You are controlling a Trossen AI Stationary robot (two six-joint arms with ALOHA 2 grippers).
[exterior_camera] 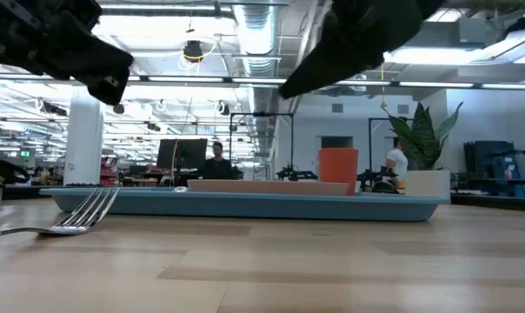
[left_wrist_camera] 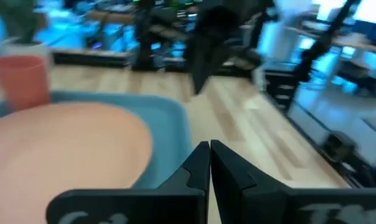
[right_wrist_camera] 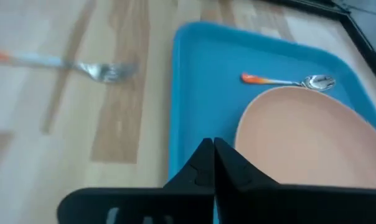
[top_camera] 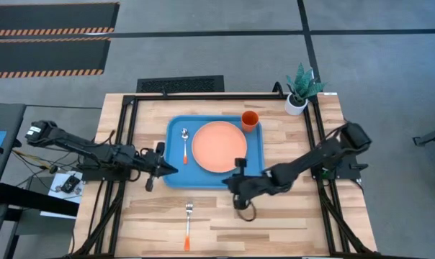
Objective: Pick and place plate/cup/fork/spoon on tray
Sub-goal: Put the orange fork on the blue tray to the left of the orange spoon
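Nearest, the fork [top_camera: 188, 224] lies on the table [top_camera: 289, 216]; plate [top_camera: 219, 146], spoon [top_camera: 185, 144], cup [top_camera: 250, 120] sit on the tray [top_camera: 176, 176]. Left gripper [top_camera: 173, 170] and right gripper [top_camera: 230, 184]: fingers together, empty.

- You've got one tray [top_camera: 176, 129].
- One plate [top_camera: 219, 146].
- One cup [top_camera: 250, 120].
- One spoon [top_camera: 185, 142].
- One fork [top_camera: 188, 224].
- One potted plant [top_camera: 298, 90].
- Two arms, so two grippers: left [top_camera: 168, 170] and right [top_camera: 234, 188].
- One table [top_camera: 289, 223].
- In the low view you can make out two people in the room behind: one [exterior_camera: 216, 160], another [exterior_camera: 397, 161].
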